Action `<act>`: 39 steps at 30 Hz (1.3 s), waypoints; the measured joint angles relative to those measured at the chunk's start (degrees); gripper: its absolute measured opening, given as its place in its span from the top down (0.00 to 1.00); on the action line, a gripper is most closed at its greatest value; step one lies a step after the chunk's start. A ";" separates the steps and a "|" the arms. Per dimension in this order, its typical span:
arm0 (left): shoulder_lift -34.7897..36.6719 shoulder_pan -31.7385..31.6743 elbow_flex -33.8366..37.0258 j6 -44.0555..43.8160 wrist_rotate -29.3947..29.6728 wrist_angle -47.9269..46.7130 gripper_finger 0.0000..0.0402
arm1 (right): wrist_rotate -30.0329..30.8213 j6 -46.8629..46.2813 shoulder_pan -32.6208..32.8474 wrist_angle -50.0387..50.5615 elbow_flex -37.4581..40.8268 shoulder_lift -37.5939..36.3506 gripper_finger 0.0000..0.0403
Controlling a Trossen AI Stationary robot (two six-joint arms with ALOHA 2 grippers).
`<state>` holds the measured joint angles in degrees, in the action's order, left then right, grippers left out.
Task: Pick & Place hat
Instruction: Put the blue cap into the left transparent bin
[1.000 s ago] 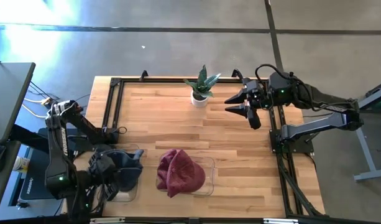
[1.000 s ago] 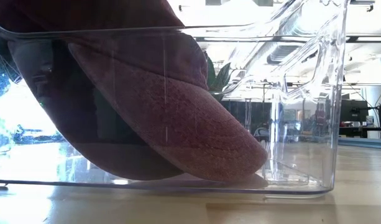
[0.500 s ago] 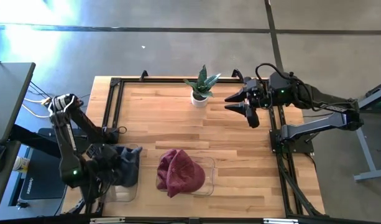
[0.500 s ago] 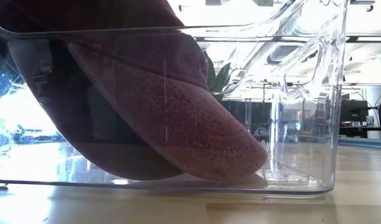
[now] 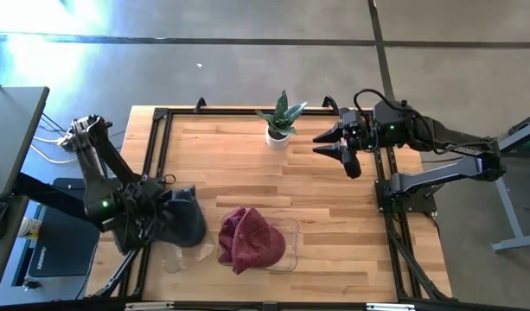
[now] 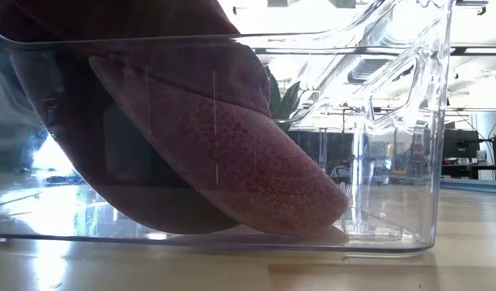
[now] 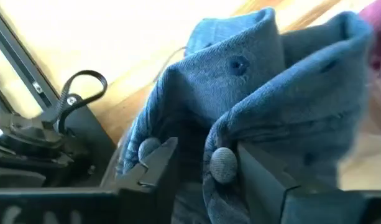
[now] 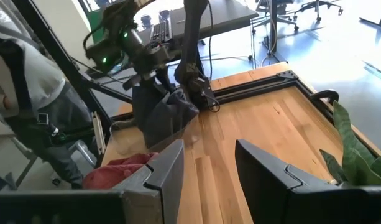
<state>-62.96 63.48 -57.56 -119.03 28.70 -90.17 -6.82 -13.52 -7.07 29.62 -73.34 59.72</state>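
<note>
Two hats are in view: a blue hat [image 5: 182,223] bunched right at the left gripper [image 5: 155,216], and a red hat [image 5: 245,239] lying in a clear bin [image 5: 292,235] just beyond the blue one, on the side away from that gripper. A second ago the blue hat sat low in a second clear bin [image 5: 172,262] near the table's front edge. The left arm has since swung it back, so the hat now hangs clear of that bin, beside the red hat's bin, and the first bin shows no hat in it. In the left wrist view a fold of blue cloth with a covered button lies directly between the jaws, and they are already loosening. The right gripper [image 5: 344,154] waits well apart at the far corner of the table [image 5: 334,259], jaws released and holding nothing, with a potted plant [image 5: 280,121] just beside it. Judged from this, the pick looks done and the placing step is under way. As the jaws are loosening, the hat may drop where it hangs.
</note>
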 joint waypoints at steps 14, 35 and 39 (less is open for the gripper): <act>2.98 -1.24 -10.67 6.46 0.80 11.14 0.68 | -3.19 0.19 0.00 1.89 0.00 0.00 0.65; -7.77 -1.24 -6.75 6.49 -23.66 1.21 0.99 | -2.96 3.46 0.00 1.89 0.00 0.00 0.65; -7.60 -1.24 -10.80 6.24 -16.88 2.80 0.99 | -3.33 2.99 0.00 1.89 0.00 0.00 0.65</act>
<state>-70.57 62.24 -68.36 -112.79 11.82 -87.37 -10.14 -10.52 -7.07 31.51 -73.34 59.72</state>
